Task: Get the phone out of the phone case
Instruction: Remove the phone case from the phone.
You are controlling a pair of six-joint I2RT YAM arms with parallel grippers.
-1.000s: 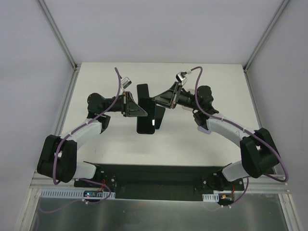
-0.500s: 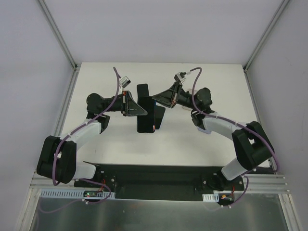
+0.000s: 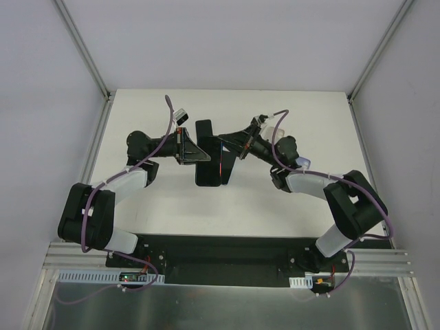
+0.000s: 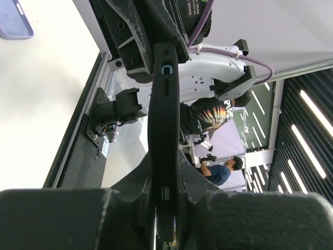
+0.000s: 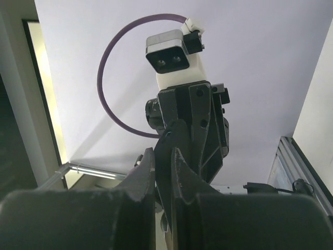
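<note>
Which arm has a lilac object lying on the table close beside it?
The right arm: the lilac object lies on the table up by it, well away from the left arm.

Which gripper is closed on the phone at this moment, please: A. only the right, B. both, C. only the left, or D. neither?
C: the left gripper clamps one end of the phone, seen edge-on in its wrist view, and the right gripper has no phone between its fingers.
</note>
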